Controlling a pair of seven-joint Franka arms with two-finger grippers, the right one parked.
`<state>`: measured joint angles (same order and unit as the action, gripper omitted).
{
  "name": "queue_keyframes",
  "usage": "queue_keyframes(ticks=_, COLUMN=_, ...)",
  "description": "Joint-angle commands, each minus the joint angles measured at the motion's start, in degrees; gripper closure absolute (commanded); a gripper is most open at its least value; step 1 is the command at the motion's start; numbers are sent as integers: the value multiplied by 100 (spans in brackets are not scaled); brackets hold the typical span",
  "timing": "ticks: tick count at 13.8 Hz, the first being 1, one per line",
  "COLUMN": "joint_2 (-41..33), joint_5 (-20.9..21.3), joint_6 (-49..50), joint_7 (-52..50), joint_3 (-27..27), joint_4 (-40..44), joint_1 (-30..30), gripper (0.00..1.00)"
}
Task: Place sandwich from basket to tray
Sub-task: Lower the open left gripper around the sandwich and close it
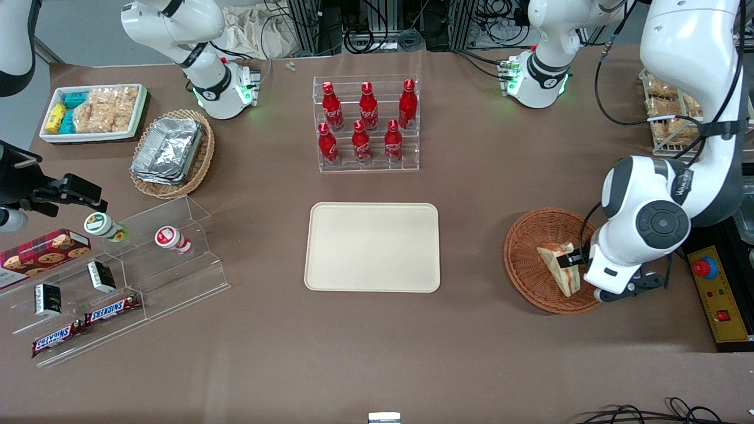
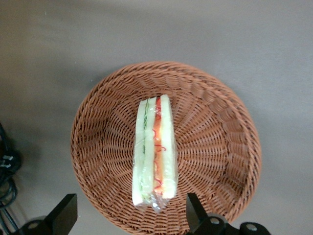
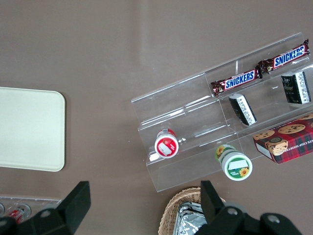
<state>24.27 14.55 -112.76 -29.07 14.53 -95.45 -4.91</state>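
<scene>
Gripper (image 2: 128, 215) hanging over basket (image 2: 210, 122), fingers (image 2: 66, 210) wide open, one each side of sandwich (image 2: 155, 152), ready for grabbing. Sandwich lying in basket near table's working-arm edge. Tray (image 1: 372, 247) waiting mid-table.

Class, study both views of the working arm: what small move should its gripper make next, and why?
Probably lower straight down. The gripper hangs open above the basket, fingers straddling the sandwich, which stands on edge, not yet gripped; the tray waits bare.
</scene>
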Motion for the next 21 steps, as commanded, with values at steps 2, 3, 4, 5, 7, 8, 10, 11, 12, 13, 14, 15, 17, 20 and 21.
queue_keyframes(ticks=2, joint_2=77, joint_5=-251, joint_6=123, joint_7=69, joint_3=85, joint_4=123, joint_1=60, gripper=0)
queue_keyframes(ticks=3, joint_2=147, joint_5=-286, joint_6=105, joint_7=-114, joint_3=85, joint_4=105, joint_1=69, gripper=0)
queue_keyframes(ticks=4, joint_2=165, joint_5=-286, joint_6=-34, joint_7=-238, joint_3=85, joint_4=27, joint_1=61, gripper=0)
queue_keyframes(ticks=5, joint_2=166, joint_5=-295, joint_6=-245, joint_7=-291, joint_3=76, joint_4=-139, joint_1=17, gripper=0)
queue_keyframes(ticks=7, joint_2=166, joint_5=-286, joint_6=-736, joint_7=-432, joint_3=41, joint_4=-526, joint_1=-88, gripper=0)
queue_keyframes(ticks=8, joint_2=166, joint_5=-286, joint_6=-982, joint_7=-511, joint_3=41, joint_4=-745, joint_1=-193, gripper=0)
queue_keyframes(ticks=10, joint_2=166, joint_5=-286, joint_6=-1370, joint_7=-669, joint_3=41, joint_4=-1071, joint_1=-238, gripper=0)
queue_keyframes(ticks=11, joint_2=174, joint_5=-286, joint_6=-1554, joint_7=-757, joint_3=41, joint_4=-1194, joint_1=-238, gripper=0)
queue_keyframes(ticks=12, joint_2=192, joint_5=-286, joint_6=-1713, joint_7=-853, joint_3=32, joint_4=-1291, joint_1=-247, gripper=0)
queue_keyframes(ticks=13, joint_2=201, joint_5=-286, joint_6=-1819, joint_7=-915, joint_3=32, joint_4=-1371, joint_1=-247, gripper=0)
queue_keyframes(ticks=14, joint_2=227, joint_5=-286, joint_6=-1889, joint_7=-916, joint_3=32, joint_4=-1406, joint_1=-247, gripper=0)
queue_keyframes(ticks=15, joint_2=253, joint_5=-286, joint_6=-1908, joint_7=-916, joint_3=32, joint_4=-1415, joint_1=-247, gripper=0)
queue_keyframes(ticks=17, joint_2=306, joint_5=-277, joint_6=-1943, joint_7=-1003, joint_3=32, joint_4=-1398, joint_1=-238, gripper=20)
queue_keyframes(ticks=20, joint_2=306, joint_5=-269, joint_6=-1978, joint_7=-1127, joint_3=32, joint_4=-1372, joint_1=-229, gripper=87)
queue_keyframes(ticks=21, joint_2=306, joint_5=-242, joint_6=-1969, joint_7=-1109, joint_3=32, joint_4=-1371, joint_1=-229, gripper=100)
